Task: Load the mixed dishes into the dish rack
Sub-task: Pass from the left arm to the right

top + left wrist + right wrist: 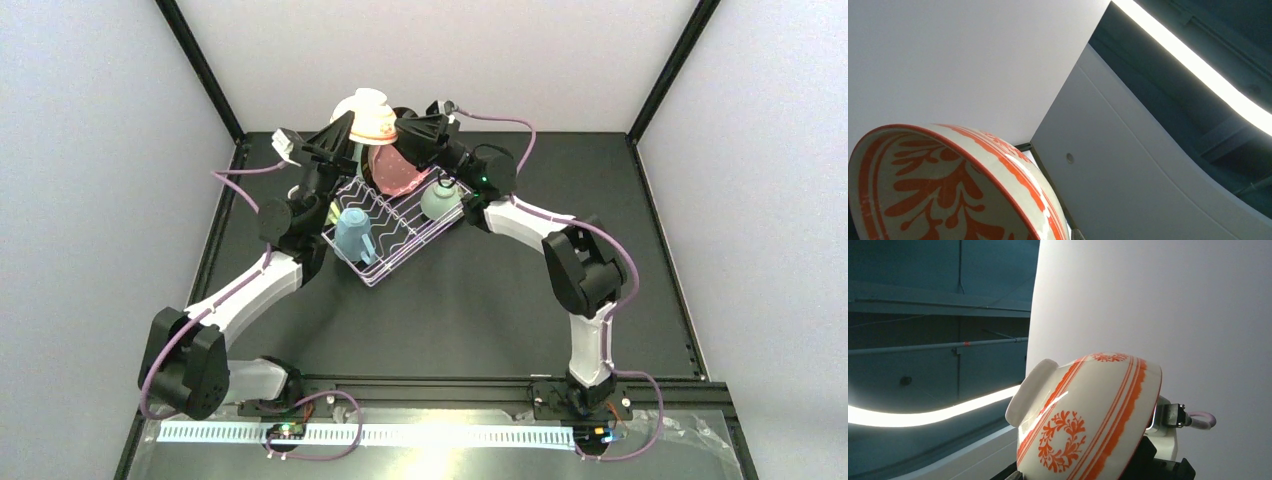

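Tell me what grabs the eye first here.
A white bowl with orange flowers hangs tilted in mid-air above the far end of the white wire dish rack, gripped by the left pincer, the right pincer open beside it. The rack holds a pink plate, a blue mug and a pale green mug.

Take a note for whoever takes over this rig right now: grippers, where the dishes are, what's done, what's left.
Left gripper: shut on the rim of the orange-patterned bowl, holding it in the air above the far end of the dish rack.
Right gripper: open, close beside the bowl; whether it touches cannot be told.
Done: light blue mug, pale green mug and pink plate are in the rack, the plate standing on edge.
Left: set the bowl in the rack. The arms hide the area behind the rack, so check for more dishes there.
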Available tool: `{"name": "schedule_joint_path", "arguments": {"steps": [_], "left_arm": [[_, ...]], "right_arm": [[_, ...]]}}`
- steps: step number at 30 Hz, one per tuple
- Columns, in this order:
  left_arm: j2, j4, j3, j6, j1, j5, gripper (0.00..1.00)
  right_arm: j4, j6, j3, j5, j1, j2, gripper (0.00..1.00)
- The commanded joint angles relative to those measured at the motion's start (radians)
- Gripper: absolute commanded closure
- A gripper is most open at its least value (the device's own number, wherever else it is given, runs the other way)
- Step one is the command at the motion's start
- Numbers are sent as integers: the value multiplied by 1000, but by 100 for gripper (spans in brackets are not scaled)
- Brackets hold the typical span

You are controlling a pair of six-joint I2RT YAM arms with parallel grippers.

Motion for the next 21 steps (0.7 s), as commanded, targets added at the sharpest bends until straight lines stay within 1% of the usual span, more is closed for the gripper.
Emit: {"name": "schedule_joint_path", "arguments": {"steps": [1,7,10,14,19,21], "left_arm": [[-9,93,-30,47,-34,-3,99],[-4,83,-77,96,-58,-28,99],[6,72,-92,135,-70,-28,99],[5,45,-112,183,-81,-27,99],[-29,-48,-139,260,-92,-30,99],[-36,-61,-159,274,-94,-61,99]], "right_arm": [[108,175,33,78,1,25,17],[147,225,64,132,4,53,21],[167,251,90,160,12,78,24],[195,275,93,186,16,93,32],[230,304,74,221,16,99,43],[239,314,76,232,16,104,47]]}}
